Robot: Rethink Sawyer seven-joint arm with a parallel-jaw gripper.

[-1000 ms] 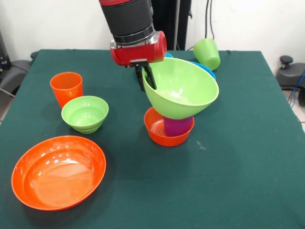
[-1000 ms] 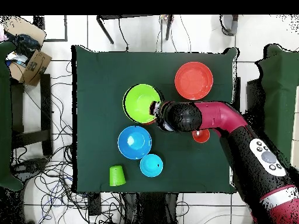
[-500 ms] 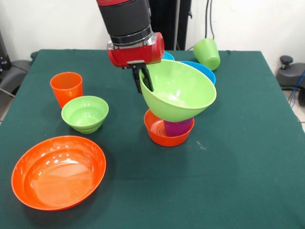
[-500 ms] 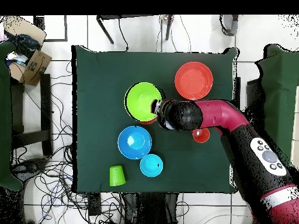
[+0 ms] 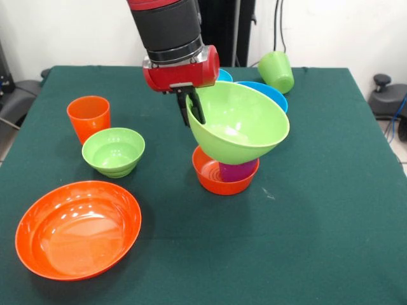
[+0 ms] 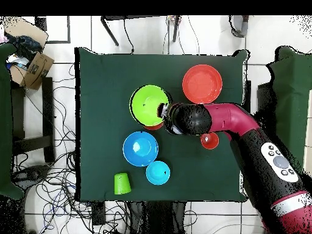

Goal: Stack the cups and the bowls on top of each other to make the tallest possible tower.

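My gripper (image 5: pixel 191 105) is shut on the left rim of the large lime green bowl (image 5: pixel 240 124), which is tilted over the purple cup (image 5: pixel 237 170). The purple cup stands in a small orange bowl (image 5: pixel 215 176). Whether the green bowl rests on the cup cannot be told. In the overhead view the gripper (image 6: pixel 163 111) sits at the right rim of the green bowl (image 6: pixel 148 105), and the purple cup is hidden. An orange cup (image 5: pixel 88 116), a small lime green bowl (image 5: pixel 113 150) and a large orange bowl (image 5: pixel 77 229) stand to the left.
A lime green cup (image 5: pixel 276 71) lies on its side at the far right, near the table edge. A large blue bowl (image 5: pixel 272 93) and a small light blue bowl (image 6: pixel 158 172) sit behind the stack. Cables and boxes lie on the floor around the table.
The gripper and the large green bowl have shifted slightly to the left in the front view, over the purple cup. The other cups and bowls have not moved.
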